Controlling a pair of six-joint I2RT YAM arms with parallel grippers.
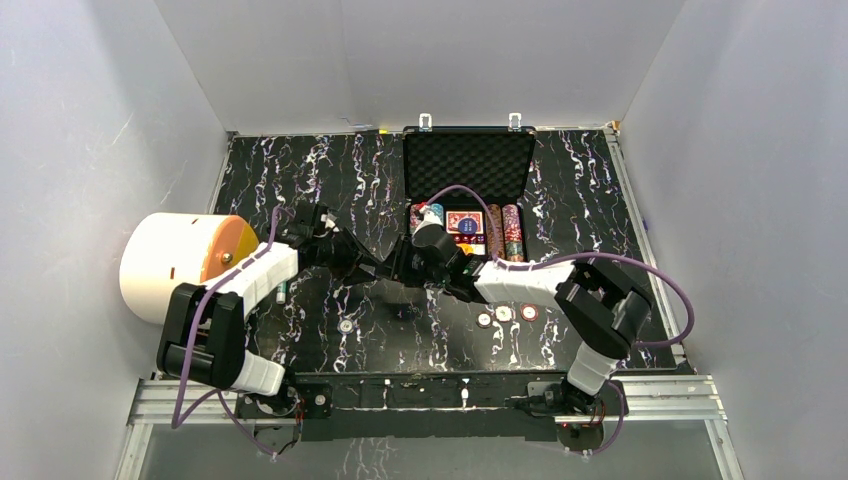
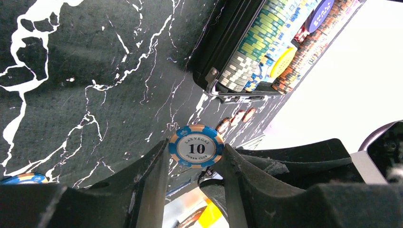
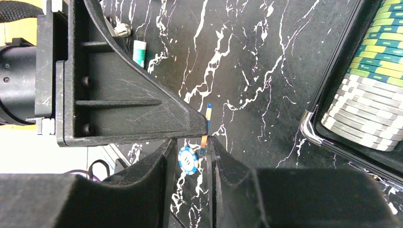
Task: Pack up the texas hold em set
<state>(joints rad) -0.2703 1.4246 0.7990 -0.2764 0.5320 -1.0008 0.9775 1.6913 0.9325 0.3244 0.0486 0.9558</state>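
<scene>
You are working with one black briefcase (image 1: 468, 165), which is standing open at the far side of the table with its foam lid upright. Inside it, rows of poker chips (image 2: 256, 52) are packed too tightly to count, beside a red card deck (image 1: 465, 226). In front of the briefcase, three loose chips (image 1: 503, 315) are lying in a short row. One small round chip (image 1: 345, 324) is sitting farther out to the left of the case. A white drum (image 1: 180, 265) with an orange face and a small green-and-white cylinder (image 3: 139, 52) are resting well off to the left of the briefcase.

The tabletop (image 1: 300, 190) is showing black with white marbled veins. Plain white walls (image 1: 90, 130) are closing it in on three sides.

Both of your arms are reaching inward and meeting just in front of the briefcase's left corner. Your left gripper (image 2: 196, 154) is pinching one blue chip (image 2: 196, 145) marked 10 by its rim, above the table. Your right gripper (image 3: 192, 145) is straddling that chip's lower edge, with its jaws partly apart and a gap showing on one side. A second blue chip (image 3: 188, 160) is lying on the table beneath them.
</scene>
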